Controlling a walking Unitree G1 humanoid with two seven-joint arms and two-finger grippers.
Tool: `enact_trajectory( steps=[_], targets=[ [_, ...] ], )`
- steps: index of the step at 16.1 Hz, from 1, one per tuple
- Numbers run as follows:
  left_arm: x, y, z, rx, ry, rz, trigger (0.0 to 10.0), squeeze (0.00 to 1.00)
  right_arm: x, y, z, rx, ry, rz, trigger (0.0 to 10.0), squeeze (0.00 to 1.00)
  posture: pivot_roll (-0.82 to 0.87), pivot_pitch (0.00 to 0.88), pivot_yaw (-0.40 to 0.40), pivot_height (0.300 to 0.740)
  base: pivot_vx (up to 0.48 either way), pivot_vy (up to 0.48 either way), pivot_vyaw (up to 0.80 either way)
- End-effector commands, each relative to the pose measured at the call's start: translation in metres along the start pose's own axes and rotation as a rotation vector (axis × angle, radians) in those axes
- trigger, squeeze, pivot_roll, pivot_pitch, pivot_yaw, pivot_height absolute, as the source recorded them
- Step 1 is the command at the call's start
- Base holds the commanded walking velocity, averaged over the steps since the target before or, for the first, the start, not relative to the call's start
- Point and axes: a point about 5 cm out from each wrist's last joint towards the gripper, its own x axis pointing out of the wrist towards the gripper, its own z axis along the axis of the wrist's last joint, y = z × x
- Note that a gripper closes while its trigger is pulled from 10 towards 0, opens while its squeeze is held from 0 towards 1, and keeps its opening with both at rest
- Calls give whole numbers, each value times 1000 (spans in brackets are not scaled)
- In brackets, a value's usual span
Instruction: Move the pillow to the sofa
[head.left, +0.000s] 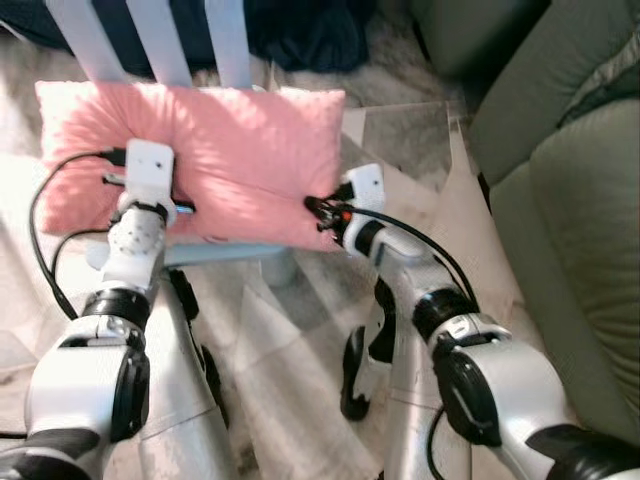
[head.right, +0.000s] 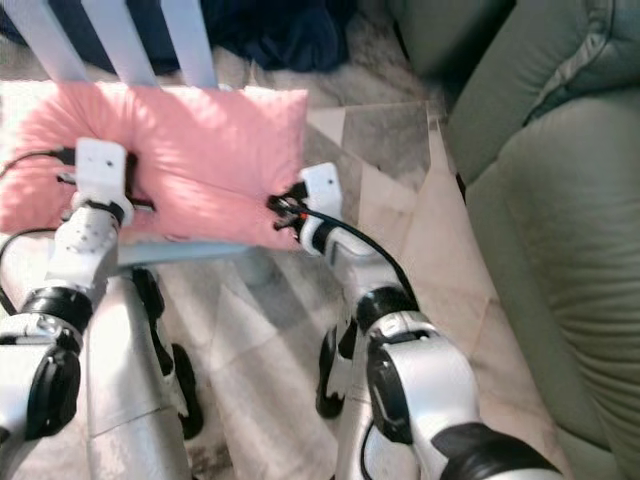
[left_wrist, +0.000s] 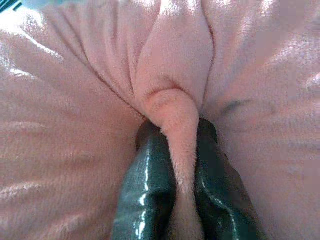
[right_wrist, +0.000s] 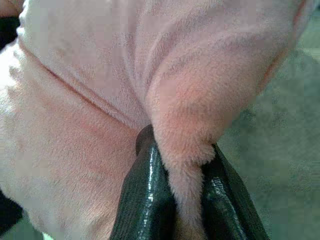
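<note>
Grasp was done: we had the plush pink rectangular pillow (head.left: 215, 160) pinched by both grippers, left gripper (left_wrist: 172, 150) clamped on a fabric fold, right gripper (right_wrist: 182, 165) on its corner. Pillow sat over the pale slatted chair (head.left: 150, 45), apparently not lifted clear yet. Carry to the grey-green upholstered sofa (head.left: 570, 230) on our right and release remained.

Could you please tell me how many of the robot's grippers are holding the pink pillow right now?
2. The left gripper pinches a fold mid-pillow; the right gripper pinches its right near corner.
</note>
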Motion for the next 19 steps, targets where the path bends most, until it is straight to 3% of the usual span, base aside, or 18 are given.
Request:
enact_trajectory(
  steps=[1, 3, 4, 6, 9, 10, 11, 12, 14, 16, 19],
  targets=[
    [-11, -7, -26, 5, 93, -41, 0, 0, -9, -7, -13, -2, 33, -25, 0, 0, 48, 226, -88, 455, 0, 0, 0],
    [-19, -8, -31, -5, 50, -66, 0, 0, -16, -16, -10, -34, -10, -53, 0, 0, 40, 143, -71, 455, 0, 0, 0],
    [-28, -12, -32, -65, -4, -95, 0, 0, -26, -24, -10, -101, -53, -82, 0, 0, 41, 95, -68, 455, 0, 0, 0],
    [-45, -21, -32, -207, -65, -164, 0, 0, -48, -33, -21, -130, -109, -171, 0, 0, 45, 21, -71, 455, 0, 0, 0],
    [-60, -22, -37, -239, -94, -167, 0, 0, -68, -39, -34, -136, -145, -279, 0, 0, 46, 0, -70, 455, 0, 0, 0],
    [-75, -23, -39, -255, -121, -189, 0, 0, -91, -41, -44, -132, -178, -374, 0, 0, 42, 0, -70, 455, 0, 0, 0],
    [-79, -24, -40, -264, -126, -198, 0, 0, -97, -40, -47, -135, -185, -399, 0, 0, 42, 0, -70, 455, 0, 0, 0],
    [-89, -31, -41, -302, -128, -242, 0, 0, -110, -32, -58, -152, -163, -413, 10000, 0, 24, 0, -59, 455, 0, 0, 0],
    [-94, -38, -40, -322, -126, -284, 0, 0, -116, -27, -66, -158, -138, -413, 10000, 0, 21, 0, -59, 455, 0, 0, 0],
    [-99, -48, -37, -355, -108, -340, 9725, 0, -124, -20, -69, -157, -148, -414, 10000, 0, 15, 0, -57, 455, 0, 0, 0],
    [-103, -59, -40, -368, -62, -366, 10000, 0, -122, -16, -62, -131, -170, -444, 10000, 0, 1, 0, -57, 475, 0, 0, 0]
  ],
)
